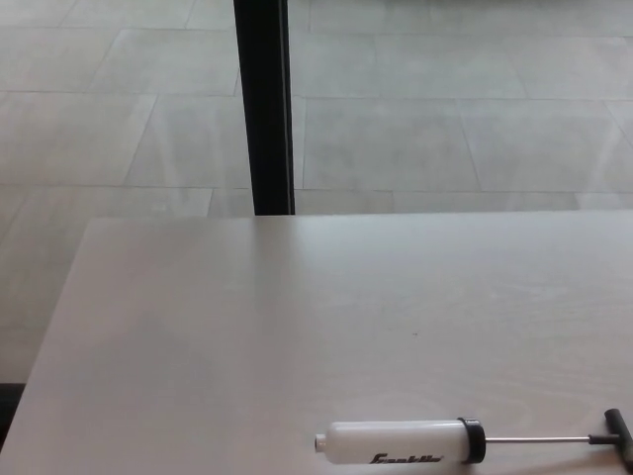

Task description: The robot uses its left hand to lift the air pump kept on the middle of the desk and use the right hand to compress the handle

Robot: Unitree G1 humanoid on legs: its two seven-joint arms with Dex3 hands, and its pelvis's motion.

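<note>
White pump (396,442) lies flat on desk (198,336), rod out. No hands in view; fingers unknown. Lift not begun: left hand must reach barrel.

A black post (263,104) stands upright behind the far edge of the pale table. Around it spreads a grey tiled floor (445,119), apparently faintly glossy.

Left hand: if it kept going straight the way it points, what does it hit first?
Cannot say: neither hand shows in the head view, so no heading can be read. Only the air pump lies on the desk, its handle pulled out to the robot's right.
</note>
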